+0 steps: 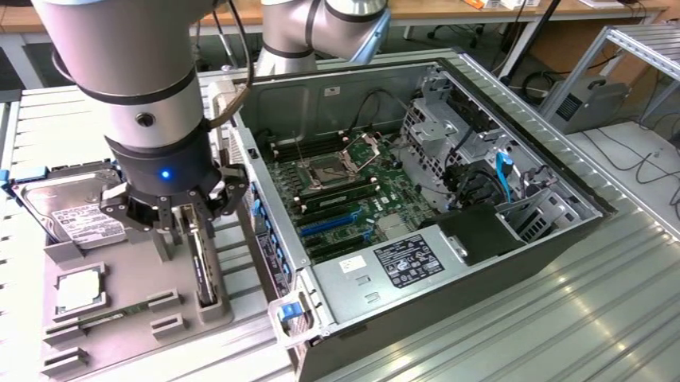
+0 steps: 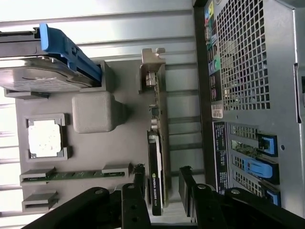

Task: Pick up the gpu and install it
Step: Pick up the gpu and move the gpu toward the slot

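- While poised low over the grey holder [image 1: 127, 274], straddles the gpu [image 1: 205, 270] with the gripper [image 1: 181, 224] spread, one finger to each side of the card, no pinch yet.
- From the wrist view: gripper [image 2: 162, 180] near one end of the gpu [image 2: 157, 119], one finger just beside the black face, the other with a clear gap to the card.
- Gpu upright on its long edge in a slot of the holder, on the side nearest the computer case [image 1: 318, 95], silver bracket at the end away from the fingers.
- Elsewhere on the holder: hard drive [image 1: 64, 208], processor chip [image 1: 76, 288], RAM stick [image 1: 107, 313], all untouched.
- Step in hand, as a judgement: the pick, right at the point of closing; nothing installed, motherboard [image 1: 351, 199] slots apparently free of any card.
- Calls for, as a judgement: a square, centred squeeze on the flat faces and a straight lift clear of the slot, minding tilt from so off-centre a hold.
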`<state>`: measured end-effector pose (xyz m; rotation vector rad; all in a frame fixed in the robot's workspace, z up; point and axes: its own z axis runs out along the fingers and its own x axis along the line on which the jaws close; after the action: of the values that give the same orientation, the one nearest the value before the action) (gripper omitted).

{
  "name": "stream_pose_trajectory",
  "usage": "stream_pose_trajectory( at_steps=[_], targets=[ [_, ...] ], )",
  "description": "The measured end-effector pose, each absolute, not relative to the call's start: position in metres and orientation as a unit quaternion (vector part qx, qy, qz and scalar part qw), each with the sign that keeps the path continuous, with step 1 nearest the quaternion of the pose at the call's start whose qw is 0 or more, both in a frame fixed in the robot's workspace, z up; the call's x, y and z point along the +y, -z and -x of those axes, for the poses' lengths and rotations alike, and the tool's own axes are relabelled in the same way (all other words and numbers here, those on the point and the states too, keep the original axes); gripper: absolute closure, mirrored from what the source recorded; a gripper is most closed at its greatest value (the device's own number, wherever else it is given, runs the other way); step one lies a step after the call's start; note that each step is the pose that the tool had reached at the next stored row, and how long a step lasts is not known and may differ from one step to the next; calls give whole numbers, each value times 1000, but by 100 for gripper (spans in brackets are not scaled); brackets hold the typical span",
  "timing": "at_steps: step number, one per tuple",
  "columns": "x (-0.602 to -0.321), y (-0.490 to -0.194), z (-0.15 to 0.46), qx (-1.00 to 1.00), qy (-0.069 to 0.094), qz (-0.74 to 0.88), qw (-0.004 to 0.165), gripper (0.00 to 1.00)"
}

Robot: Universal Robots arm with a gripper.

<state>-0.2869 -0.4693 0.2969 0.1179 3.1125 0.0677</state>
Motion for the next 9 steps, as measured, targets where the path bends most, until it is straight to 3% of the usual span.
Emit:
stream_pose_trajectory(
  at_steps=[9],
  targets=[
    [-469,-279,288,999,-22,-38,13,58]
  ],
)
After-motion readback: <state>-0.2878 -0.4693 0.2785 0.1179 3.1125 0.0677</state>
